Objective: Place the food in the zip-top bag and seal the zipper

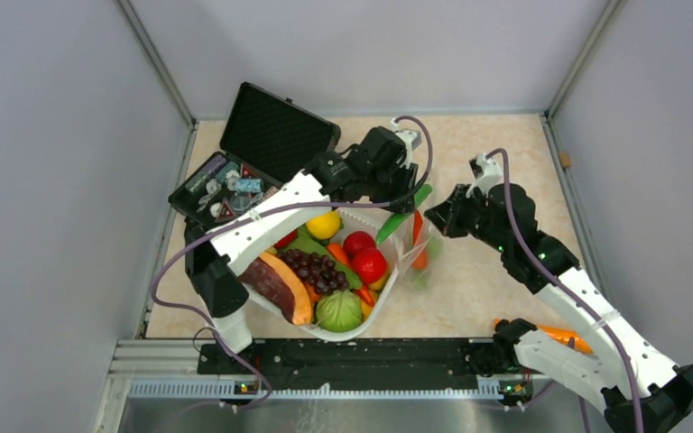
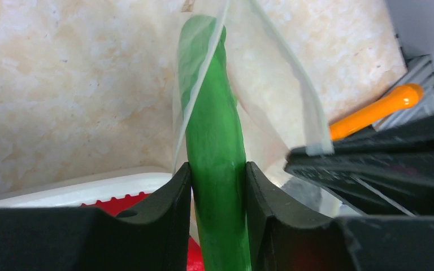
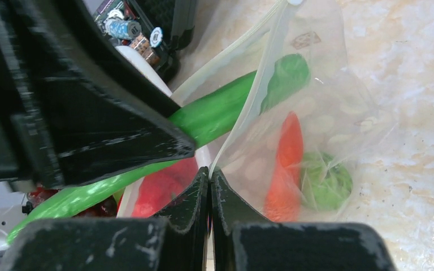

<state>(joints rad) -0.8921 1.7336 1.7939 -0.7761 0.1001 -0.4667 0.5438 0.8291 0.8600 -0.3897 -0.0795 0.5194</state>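
My left gripper (image 1: 397, 200) is shut on the long green pod (image 1: 404, 215) and holds it slanted over the basket's right rim. In the left wrist view the pod (image 2: 215, 130) sits between the fingers, its tip inside the mouth of the clear zip-top bag (image 2: 271, 84). My right gripper (image 3: 210, 176) is shut on the bag's mouth edge, on the zipper strip (image 3: 246, 113), and holds it up. The bag (image 3: 333, 107) holds an orange-red piece (image 3: 285, 169) and a small green piece (image 3: 325, 182). A yellow lemon (image 1: 323, 224) and red tomatoes (image 1: 370, 263) lie in the basket.
The white basket (image 1: 361, 327) also holds a papaya slice (image 1: 280, 284), dark grapes (image 1: 316, 266) and a green cabbage-like piece (image 1: 338, 311). An open black hard case (image 1: 275, 131) stands at the back left. An orange tool handle lies by the near rail at the right.
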